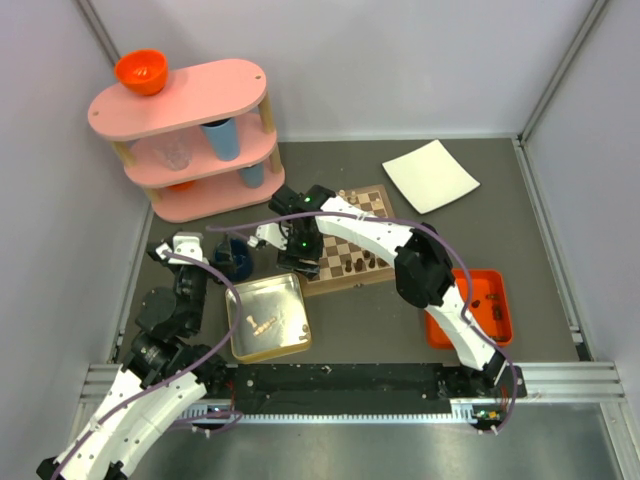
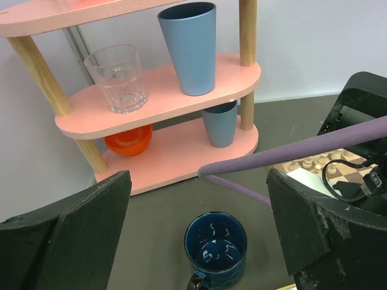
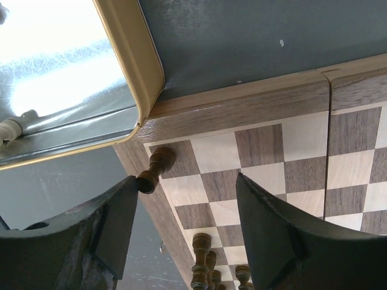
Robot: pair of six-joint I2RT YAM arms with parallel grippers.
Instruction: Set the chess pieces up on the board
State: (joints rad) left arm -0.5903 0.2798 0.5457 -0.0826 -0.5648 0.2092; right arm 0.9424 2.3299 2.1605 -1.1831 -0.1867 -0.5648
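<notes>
- Pawn of small dark brown turned wood [image 3: 156, 170] on the corner dark square of the brown-and-cream checked wooden board [image 3: 254, 96], just beside the square silver metal tin [image 3: 130, 66].
- Long axis tilted, head seemingly against the tin-side finger [image 3: 115, 223] of the right gripper [image 3: 187, 187].
- Jaws apart, clamping nothing.
- Left gripper [image 2: 198, 181] spread wide near a dark blue mug [image 2: 215, 248], well apart from the board.
- Right arm nearer.

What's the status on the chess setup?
Left fingers open, hovering over blue mug. Right fingers open over board corner; dark piece stands there, at one finger's tip. Silver tin close beside that corner.
</notes>
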